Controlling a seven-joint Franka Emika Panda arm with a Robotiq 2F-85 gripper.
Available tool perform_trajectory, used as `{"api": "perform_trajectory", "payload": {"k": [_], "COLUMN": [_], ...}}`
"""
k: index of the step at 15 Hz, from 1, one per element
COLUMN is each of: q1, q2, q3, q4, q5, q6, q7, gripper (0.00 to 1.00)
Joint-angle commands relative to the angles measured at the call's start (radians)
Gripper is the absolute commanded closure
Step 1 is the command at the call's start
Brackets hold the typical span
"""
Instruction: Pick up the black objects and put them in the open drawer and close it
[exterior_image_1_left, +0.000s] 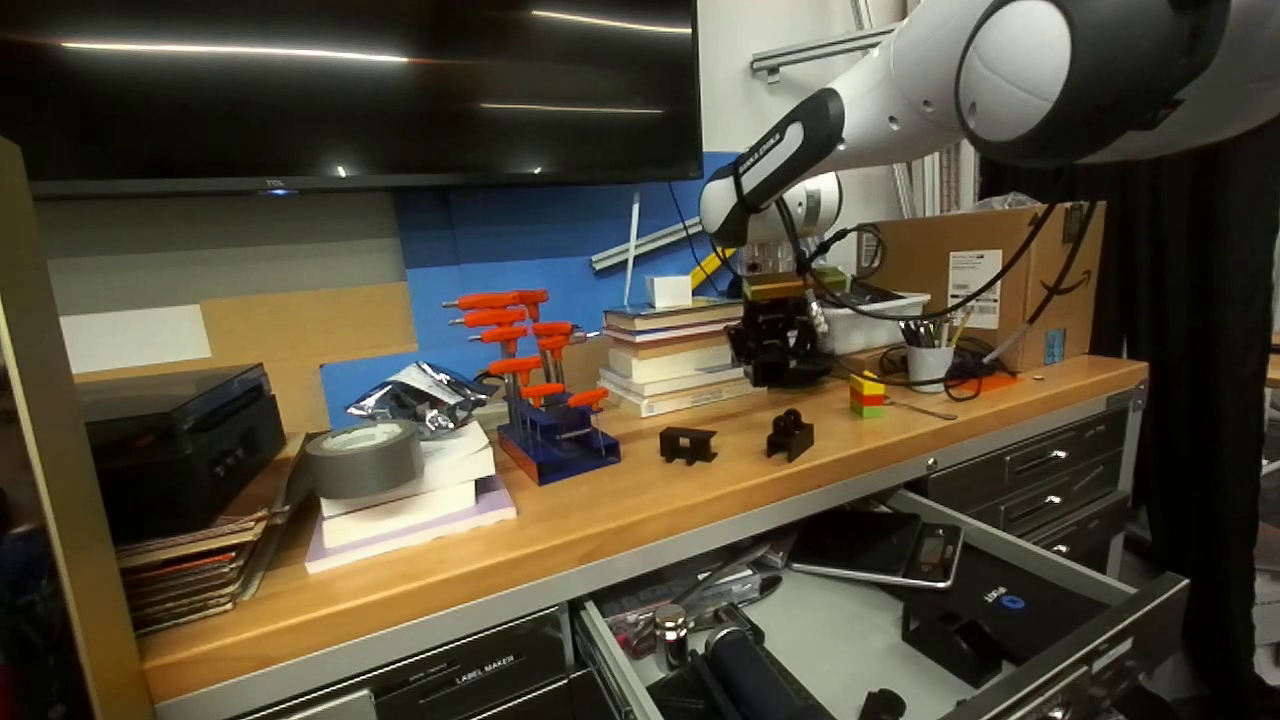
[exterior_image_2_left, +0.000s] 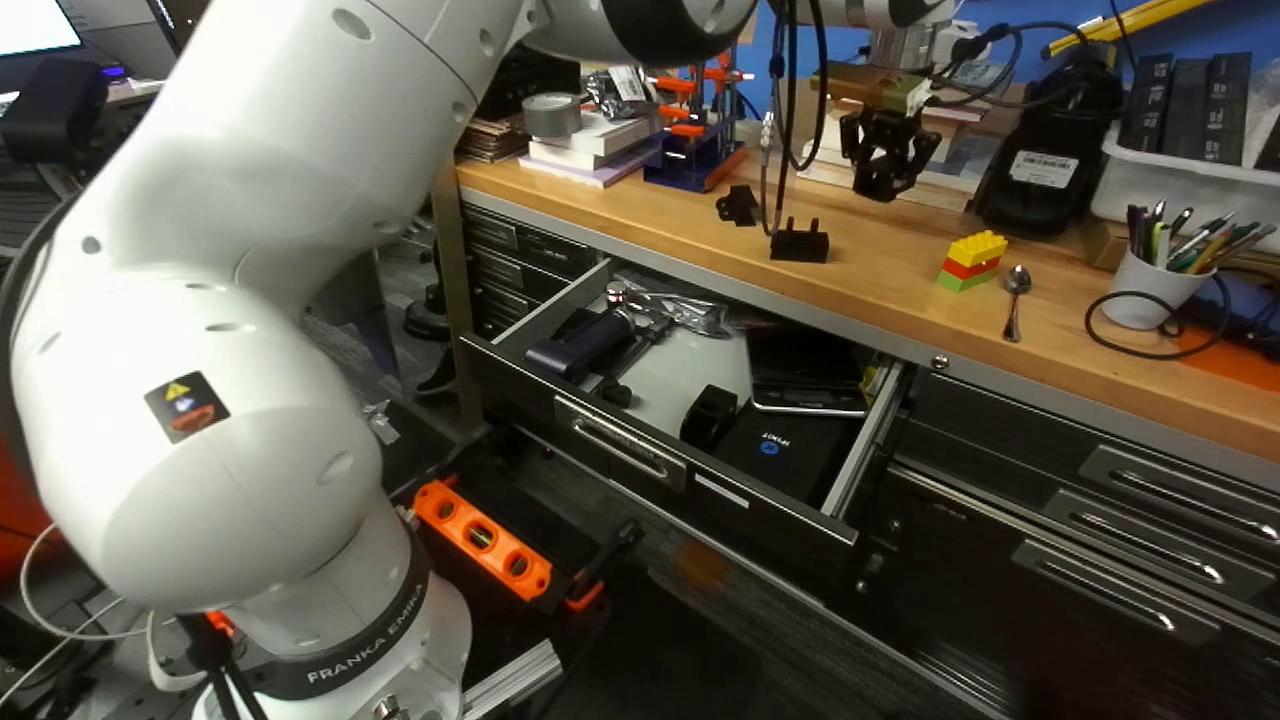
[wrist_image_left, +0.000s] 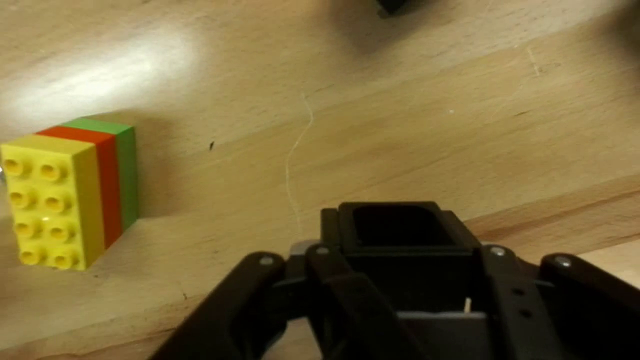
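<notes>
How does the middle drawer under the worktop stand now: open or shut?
Open: in both exterior views the middle drawer stands pulled out beyond the worktop, its grey inside visible from above.

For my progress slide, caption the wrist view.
End effector holding a black object above the wooden worktop, with stacked yellow, red and green bricks at picture left.

White arm (exterior_image_2_left: 260, 200) extended; tool (exterior_image_2_left: 885, 175) pointing down and (black on black, hard to read) apparently clamped on a black object (wrist_image_left: 405, 250).
</notes>
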Motion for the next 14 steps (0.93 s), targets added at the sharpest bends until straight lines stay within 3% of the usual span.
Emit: {"api": "perform_trajectory", "payload": {"k": [1, 14], "q1": [-0.004, -0.007], "q2": [-0.215, -0.696], "q3": [0.005, 0.067], "q4": [-0.234, -0.883], "q5": [-0.016, 0.095], "q6": [-0.02, -0.027], "q7": [-0.059, -0.254], "gripper": [0.75, 0.75]}}
